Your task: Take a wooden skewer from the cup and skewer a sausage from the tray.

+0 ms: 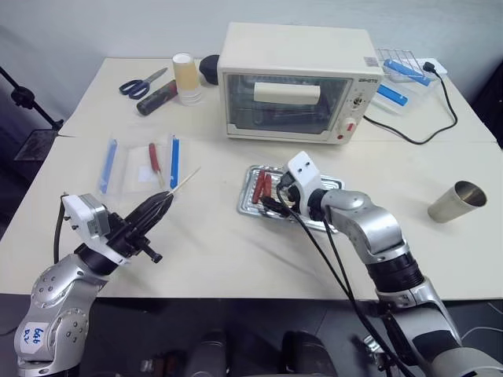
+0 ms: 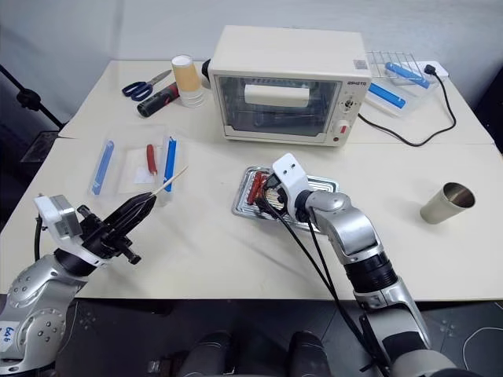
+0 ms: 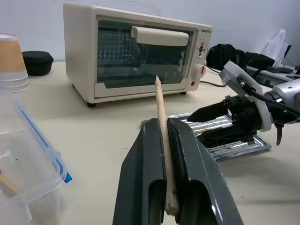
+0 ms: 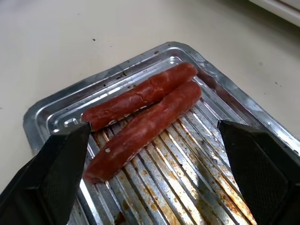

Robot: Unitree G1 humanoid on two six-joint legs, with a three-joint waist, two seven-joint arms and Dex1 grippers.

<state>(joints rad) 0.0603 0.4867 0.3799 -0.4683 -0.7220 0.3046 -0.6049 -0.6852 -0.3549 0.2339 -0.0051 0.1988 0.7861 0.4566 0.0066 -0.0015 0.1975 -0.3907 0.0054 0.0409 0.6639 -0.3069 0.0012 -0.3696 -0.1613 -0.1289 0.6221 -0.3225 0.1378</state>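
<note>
Skewering looks pretty much set up: the thin pale wooden skewer (image 3: 161,112) is clamped in the left gripper (image 1: 157,206), tip aimed toward the small shiny ridged metal tray (image 4: 51,112), probably for stabbing. Two reddish-brown sausages (image 4: 140,112) are held in that tray, touching. The right gripper (image 4: 154,173) is spread wide above them, empty. The grey metal tumbler (image 1: 457,200) is seen well apart on the surface (image 1: 220,243), nothing visible inside.
</note>
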